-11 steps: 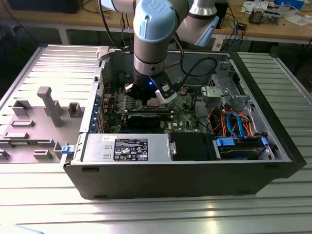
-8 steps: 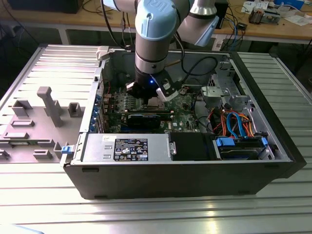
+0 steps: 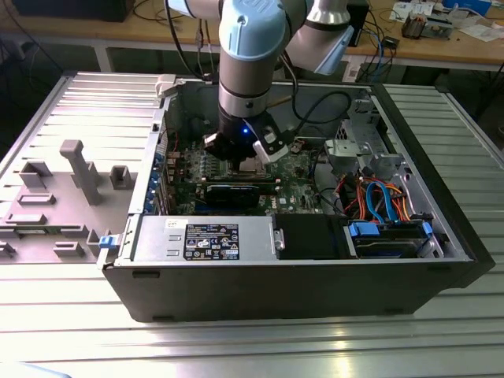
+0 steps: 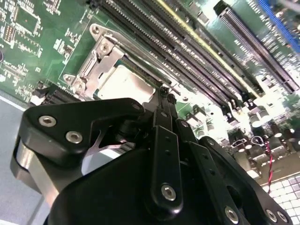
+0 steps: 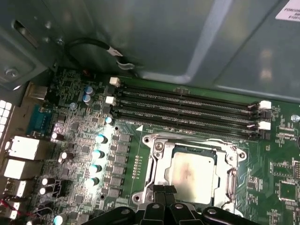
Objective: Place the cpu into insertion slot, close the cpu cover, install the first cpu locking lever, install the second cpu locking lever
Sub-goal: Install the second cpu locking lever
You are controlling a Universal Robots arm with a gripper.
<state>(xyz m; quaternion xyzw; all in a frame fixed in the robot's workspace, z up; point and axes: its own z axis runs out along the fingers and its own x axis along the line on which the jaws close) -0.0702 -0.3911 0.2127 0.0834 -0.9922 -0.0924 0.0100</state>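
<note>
Exterior view, its left to its right: a grey fixture plate [image 3: 63,185] with upright blocks lies just beside the open computer case [image 3: 283,276]. Inside the case, the grey power-supply box [image 3: 206,239] sits along the near wall, a long black card [image 3: 236,191] lies behind it, and a bundle of orange and blue cables [image 3: 382,201] occupies the exterior view's right. The arm reaches down over the motherboard [image 3: 295,169], with the gripper [image 3: 250,161] low above it.

First wrist view: four long memory slots [image 5: 187,110] run across the board. Beside them sits the insertion slot [image 5: 161,161], with the cpu [image 5: 193,172] lying flat in it, silver-grey top up. The cpu cover [image 5: 157,169] frames the chip and lies down around it. The gripper [image 5: 163,190] has its fingertips pressed together, nothing between them, at the socket's edge, just beside the chip.

Second wrist view: the closed fingertips [image 4: 165,93] meet at the cover frame's [image 4: 93,63] edge, beside the cpu [image 4: 123,80]. Whether they touch the frame is unclear.
</note>
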